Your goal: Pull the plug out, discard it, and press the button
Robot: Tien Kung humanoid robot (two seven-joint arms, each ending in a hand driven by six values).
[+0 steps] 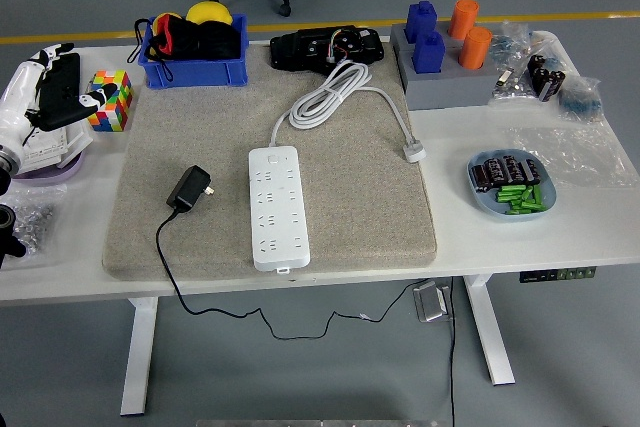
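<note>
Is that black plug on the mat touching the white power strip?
Apart. The head view shows the black plug lying on the grey mat to the left of the white power strip, with a clear band of bare mat between them.

At the left edge you see the left hand: a black palm body with white fingers tipped in black. Behind it your forearm is a smooth white shell, and below that sit dark, rounded joint parts, cut off by the frame.
</note>
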